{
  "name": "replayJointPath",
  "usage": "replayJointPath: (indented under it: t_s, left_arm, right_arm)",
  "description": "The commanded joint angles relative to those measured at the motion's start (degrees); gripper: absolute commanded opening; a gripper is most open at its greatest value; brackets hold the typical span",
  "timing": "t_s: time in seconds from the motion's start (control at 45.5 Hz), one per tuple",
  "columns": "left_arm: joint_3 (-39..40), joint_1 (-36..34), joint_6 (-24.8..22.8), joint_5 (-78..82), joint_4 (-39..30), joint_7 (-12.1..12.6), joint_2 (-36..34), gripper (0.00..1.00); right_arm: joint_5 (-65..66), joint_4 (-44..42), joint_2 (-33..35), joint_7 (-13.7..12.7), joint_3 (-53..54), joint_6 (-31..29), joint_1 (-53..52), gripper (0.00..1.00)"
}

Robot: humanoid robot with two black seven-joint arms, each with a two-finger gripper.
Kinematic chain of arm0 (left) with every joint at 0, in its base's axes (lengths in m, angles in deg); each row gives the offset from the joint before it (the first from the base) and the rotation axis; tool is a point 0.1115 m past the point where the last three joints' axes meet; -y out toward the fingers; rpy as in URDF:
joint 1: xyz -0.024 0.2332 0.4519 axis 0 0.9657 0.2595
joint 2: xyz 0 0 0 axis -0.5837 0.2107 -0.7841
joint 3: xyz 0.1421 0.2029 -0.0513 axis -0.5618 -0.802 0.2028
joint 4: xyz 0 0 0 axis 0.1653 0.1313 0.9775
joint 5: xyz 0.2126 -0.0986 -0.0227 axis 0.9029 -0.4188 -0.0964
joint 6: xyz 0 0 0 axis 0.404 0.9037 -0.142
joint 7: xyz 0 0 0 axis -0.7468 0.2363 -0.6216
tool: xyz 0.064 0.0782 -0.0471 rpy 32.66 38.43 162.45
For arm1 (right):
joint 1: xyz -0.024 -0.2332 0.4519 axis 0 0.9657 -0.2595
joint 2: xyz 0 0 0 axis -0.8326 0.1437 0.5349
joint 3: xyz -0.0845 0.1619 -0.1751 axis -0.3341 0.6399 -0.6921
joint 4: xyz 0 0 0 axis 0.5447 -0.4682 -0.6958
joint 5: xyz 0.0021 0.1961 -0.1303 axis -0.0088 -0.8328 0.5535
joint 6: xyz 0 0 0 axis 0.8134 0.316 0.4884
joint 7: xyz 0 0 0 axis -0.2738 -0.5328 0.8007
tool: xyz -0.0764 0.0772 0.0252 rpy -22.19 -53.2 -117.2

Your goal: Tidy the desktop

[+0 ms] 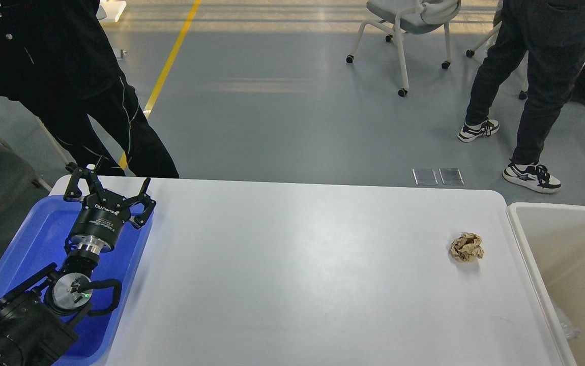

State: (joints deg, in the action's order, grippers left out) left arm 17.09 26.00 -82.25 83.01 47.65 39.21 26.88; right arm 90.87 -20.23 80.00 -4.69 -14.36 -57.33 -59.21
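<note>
1. Our left pincer (107, 190) hung over the far end of the blue tray (28, 244), fingers spread wide with nothing between them. We judged this an idle pose, above the tray and not reaching for anything.

2. Our right arm and its pincer did not appear in the view, so we could say nothing of its state.

3. The table (297, 274) lay white and broad before us, almost bare. The one loose thing on it was a crumpled ball of brown paper (466, 247), resting near the right edge and well apart from the left pincer.

4. Just beyond that right edge stood the cream-white bin (526, 244), its rim beside the table. We took the bin to be where the waste belonged, since the paper sat so near it.

5. The tray showed only bare blue plastic where the arm did not cover it.

6. We judged the tidying close to finished, with the paper ball alone left to clear. The right arm seemed the better one for it, the ball lying on that side.

7. Crumpled paper is light and springy, so a shallow pinch might let it slip or roll.
</note>
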Motion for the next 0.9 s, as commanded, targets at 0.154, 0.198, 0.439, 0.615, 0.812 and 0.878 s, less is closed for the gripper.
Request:
replayJointPath:
  t_s: [0.154,0.198,0.439,0.615,0.812,0.878]
  left_arm:
    - [0.0,0.0,0.0,0.0,0.1,0.0,0.0,1.0]
    - [0.0,0.0,0.1,0.0,0.1,0.0,0.0,1.0]
    - [0.0,0.0,0.0,0.0,0.0,0.0,0.0,1.0]
    - [0.0,0.0,0.0,0.0,0.1,0.0,0.0,1.0]
    - [0.0,0.0,0.0,0.0,0.0,0.0,0.0,1.0]
    - [0.0,0.0,0.0,0.0,0.0,0.0,0.0,1.0]
  right_arm:
    - [-0.1,-0.5,-0.1,0.0,-0.1,0.1,0.1,1.0]
    - [-0.1,-0.4,0.0,0.0,0.1,-0.3,0.2,1.0]
    - [-0.2,-0.1,0.2,0.5,1.8,-1.1,-0.2,1.0]
    - [-0.2,1.0,1.8,0.6,10.6,-6.4,-0.3,1.0]
    - [0.3,13.0,7.8,0.6,29.4,-9.4,1.8,1.0]
    - [0.6,18.3,9.7,0.6,33.9,-9.8,4.0,1.0]
